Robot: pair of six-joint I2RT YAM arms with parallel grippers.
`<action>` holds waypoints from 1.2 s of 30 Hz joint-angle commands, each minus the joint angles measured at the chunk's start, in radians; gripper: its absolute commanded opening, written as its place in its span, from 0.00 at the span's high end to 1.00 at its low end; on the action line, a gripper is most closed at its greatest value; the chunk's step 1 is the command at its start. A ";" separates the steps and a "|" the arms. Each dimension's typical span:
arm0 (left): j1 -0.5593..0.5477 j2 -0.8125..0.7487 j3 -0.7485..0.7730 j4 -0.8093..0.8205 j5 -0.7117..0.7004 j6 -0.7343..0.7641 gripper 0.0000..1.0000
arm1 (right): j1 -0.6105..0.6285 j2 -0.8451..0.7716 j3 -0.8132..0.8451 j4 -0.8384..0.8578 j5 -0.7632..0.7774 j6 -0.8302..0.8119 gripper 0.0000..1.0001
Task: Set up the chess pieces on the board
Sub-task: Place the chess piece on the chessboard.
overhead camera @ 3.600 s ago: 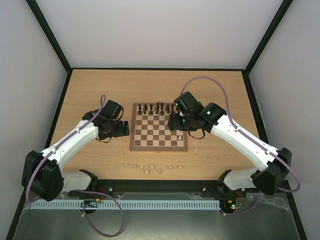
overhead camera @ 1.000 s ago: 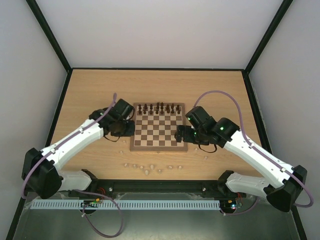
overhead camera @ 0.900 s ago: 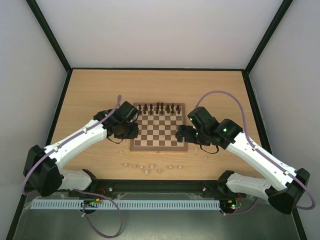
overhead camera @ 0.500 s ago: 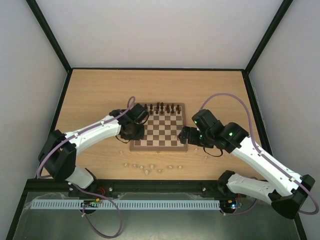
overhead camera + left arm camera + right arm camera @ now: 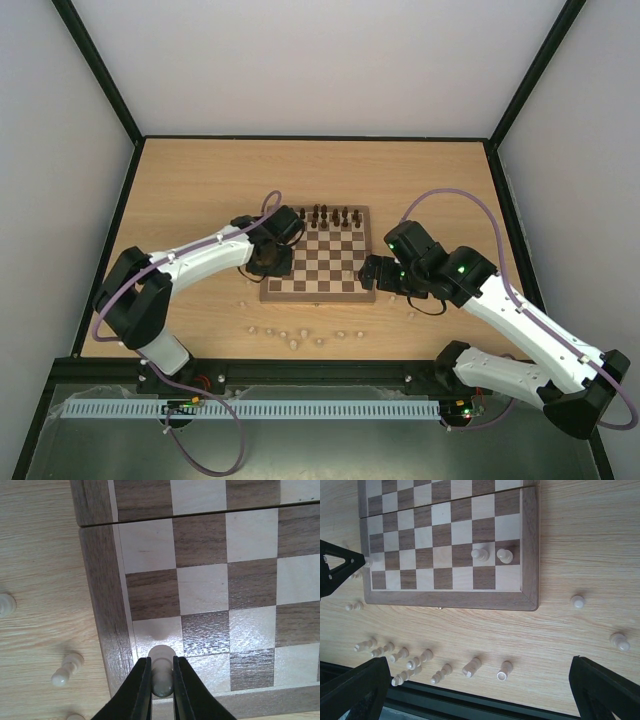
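Dark pieces [image 5: 318,214] line the board's [image 5: 318,298] far edge, two cream pawns [image 5: 480,554] placed, left gripper [image 5: 161,660] pinching a cream piece [image 5: 161,674] over its corner, right gripper [image 5: 479,661] wide and empty, loose cream pieces [image 5: 415,662] left on the tabletop [image 5: 580,540].

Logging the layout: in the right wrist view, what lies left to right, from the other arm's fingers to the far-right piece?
Left fingers → held piece → first placed pawn → second placed pawn → board's right border → loose pawn → last loose pawn.
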 commanded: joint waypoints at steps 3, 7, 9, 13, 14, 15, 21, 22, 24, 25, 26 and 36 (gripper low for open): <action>-0.003 0.022 0.013 0.016 -0.004 0.014 0.91 | 0.004 0.009 -0.013 -0.040 0.008 -0.004 0.01; -0.003 0.030 0.012 0.014 -0.006 0.016 0.90 | 0.005 0.023 -0.014 -0.033 0.007 -0.012 0.01; -0.003 0.032 0.010 0.011 -0.008 0.017 0.90 | 0.004 0.030 -0.016 -0.028 0.006 -0.014 0.01; -0.004 0.033 0.003 0.006 -0.012 0.017 0.89 | 0.004 0.042 -0.022 -0.016 0.002 -0.020 0.01; -0.002 0.034 0.002 0.006 -0.012 0.016 0.88 | 0.004 0.045 -0.022 -0.014 0.001 -0.022 0.01; -0.003 0.036 -0.003 0.007 -0.013 0.017 0.87 | 0.004 0.047 -0.024 -0.011 0.001 -0.023 0.01; -0.003 0.039 -0.016 0.010 -0.019 0.018 0.83 | 0.003 0.056 -0.030 0.000 -0.001 -0.029 0.01; -0.003 0.039 -0.019 0.010 -0.018 0.019 0.83 | 0.003 0.058 -0.031 0.002 -0.002 -0.031 0.01; -0.002 0.039 -0.019 0.010 -0.018 0.019 0.82 | 0.003 0.058 -0.033 0.004 -0.003 -0.031 0.01; -0.003 0.041 -0.019 0.012 -0.018 0.018 0.81 | 0.004 0.056 -0.035 0.004 -0.004 -0.032 0.01; -0.003 0.042 -0.019 0.012 -0.016 0.019 0.81 | 0.004 0.055 -0.037 0.005 -0.004 -0.030 0.01; -0.002 0.038 0.000 0.002 -0.019 0.020 0.71 | 0.004 0.033 -0.059 0.005 -0.004 -0.023 0.01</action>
